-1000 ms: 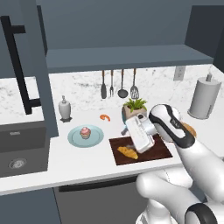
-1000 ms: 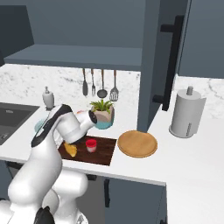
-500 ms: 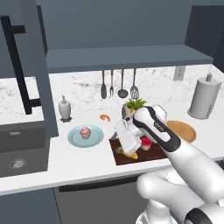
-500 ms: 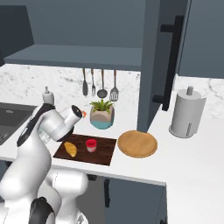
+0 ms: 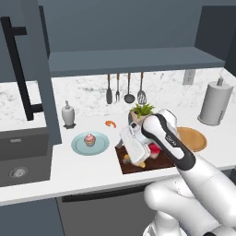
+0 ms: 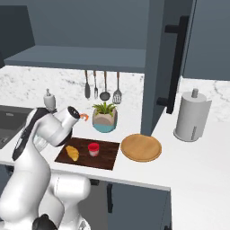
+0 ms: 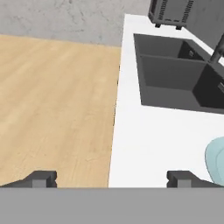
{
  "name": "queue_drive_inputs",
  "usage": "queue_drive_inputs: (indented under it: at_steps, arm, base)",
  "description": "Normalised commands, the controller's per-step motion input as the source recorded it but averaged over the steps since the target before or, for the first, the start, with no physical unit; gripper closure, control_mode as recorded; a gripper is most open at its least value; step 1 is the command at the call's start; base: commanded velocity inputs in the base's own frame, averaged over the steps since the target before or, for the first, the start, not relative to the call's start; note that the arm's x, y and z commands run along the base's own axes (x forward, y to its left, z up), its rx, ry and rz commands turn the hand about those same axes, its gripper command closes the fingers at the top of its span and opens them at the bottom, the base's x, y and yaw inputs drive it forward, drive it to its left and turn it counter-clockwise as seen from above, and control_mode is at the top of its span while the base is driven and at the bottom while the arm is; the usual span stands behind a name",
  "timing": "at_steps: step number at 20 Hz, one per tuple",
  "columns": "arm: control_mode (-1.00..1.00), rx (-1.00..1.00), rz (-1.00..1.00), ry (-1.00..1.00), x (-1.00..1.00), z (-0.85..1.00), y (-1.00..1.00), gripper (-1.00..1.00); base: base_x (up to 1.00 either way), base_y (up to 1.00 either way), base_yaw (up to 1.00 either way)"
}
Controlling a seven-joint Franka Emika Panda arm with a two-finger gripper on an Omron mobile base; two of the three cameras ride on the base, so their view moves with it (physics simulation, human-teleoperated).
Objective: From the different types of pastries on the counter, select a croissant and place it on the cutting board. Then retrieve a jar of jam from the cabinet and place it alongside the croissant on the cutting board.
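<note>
The croissant [image 6: 72,153] lies on the left part of the cutting board [image 6: 108,157], and the jar of jam [image 6: 93,149] stands upright on the same board just to its right, near it but not touching. The dark brown board sits on the white counter [image 6: 188,157] near the front edge, with a round light-tan wooden disc [image 6: 141,147] just beside its right end. Behind the board stands a potted plant [image 6: 104,117], and 4 utensils [image 6: 102,85] hang on the wall above it.

The gripper [image 7: 111,178] is raised above the counter to the left of the board, turned away from it. Its 2 fingertips [image 7: 41,179] stand wide apart with nothing between them, so the hand is released. In the hand view it looks over the counter's front edge at the wood floor [image 7: 52,105] and the dark sink [image 7: 175,74].

The pink-frosted cupcake [image 5: 90,138] sits on a pale blue plate [image 5: 79,146] left of the board, with a tiny curled orange item [image 5: 110,123] nearby. A soap dispenser [image 5: 68,114] stands by the sink, and a paper-towel roll [image 6: 192,117] at the far right. The cabinet [image 5: 138,60] shelf ledge runs above the counter.
</note>
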Motion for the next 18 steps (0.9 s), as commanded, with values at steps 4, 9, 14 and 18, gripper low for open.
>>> queue_drive_inputs:
  at_steps: [4,9,14,18]
  arm:
    - [-1.00,0.06,0.00,-0.61,-0.98,0.27,-0.03,-1.00]
    - [-1.00,0.04,0.00,-0.70,-0.98,0.33,-0.01,-1.00]
    - [-1.00,0.00,0.00,-0.49,-0.85,0.03,0.00,-1.00]
    - [-1.00,0.00,0.00,-0.06,-0.11,0.00,0.00,-1.00]
  base:
    - [0.00,0.00,0.00]
    - [0.00,0.00,0.00]
    - [0.00,0.00,0.00]
    - [0.00,0.00,0.00]
